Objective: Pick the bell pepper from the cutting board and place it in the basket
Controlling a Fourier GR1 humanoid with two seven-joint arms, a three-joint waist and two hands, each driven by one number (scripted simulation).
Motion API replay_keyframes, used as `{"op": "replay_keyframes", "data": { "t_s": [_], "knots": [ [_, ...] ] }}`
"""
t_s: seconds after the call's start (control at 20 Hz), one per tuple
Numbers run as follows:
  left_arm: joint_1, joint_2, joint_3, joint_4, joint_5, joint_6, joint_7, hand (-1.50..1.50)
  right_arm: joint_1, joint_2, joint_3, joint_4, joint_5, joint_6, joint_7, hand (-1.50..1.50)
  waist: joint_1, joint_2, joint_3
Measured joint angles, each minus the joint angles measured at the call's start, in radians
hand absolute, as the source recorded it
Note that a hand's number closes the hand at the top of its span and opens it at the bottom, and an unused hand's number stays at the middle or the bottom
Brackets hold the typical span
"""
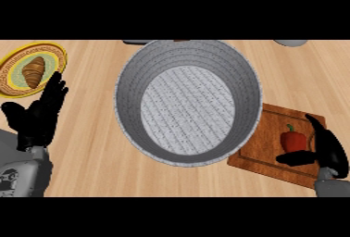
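Note:
A red bell pepper (pixel 292 140) with a green stem lies on the wooden cutting board (pixel 266 152) at the right. My right hand (pixel 330 150) sits on the board's right side, fingers curved beside the pepper and thumb reaching under it, touching or nearly touching it. The large grey basket (pixel 133 83) stands in the middle, just left of the board, with nothing inside. At the left my left hand (pixel 37 115) rests open, fingers up.
A yellow plate (pixel 14 58) holding a croissant (pixel 33 71) sits at the far left, just above the left hand. Grey objects peek in at the top edge, one near the basket and one (pixel 292 43) at the right. Bare wooden counter lies below the basket.

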Motion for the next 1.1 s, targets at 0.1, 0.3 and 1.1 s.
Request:
{"op": "replay_keyframes", "data": {
  "t_s": [0.1,0.3,1.1],
  "knots": [
    [0.023,-0.014,-0.013,-0.026,-0.009,0.008,0.001,0.0,0.001,-0.01,0.011,0.018,-0.006,0.032,-0.034,1.5,0.0,-0.003,-0.005],
    [0.011,-0.023,-0.017,-0.007,-0.016,0.012,-0.007,0.0,0.01,-0.018,0.029,0.041,0.001,0.051,-0.093,1.5,-0.002,-0.007,-0.012],
    [-0.016,-0.039,-0.04,0.003,-0.023,-0.003,0.0,0.0,0.036,0.074,0.285,-0.056,0.092,0.151,-0.32,1.5,0.048,-0.019,-0.046]
  ]
}}
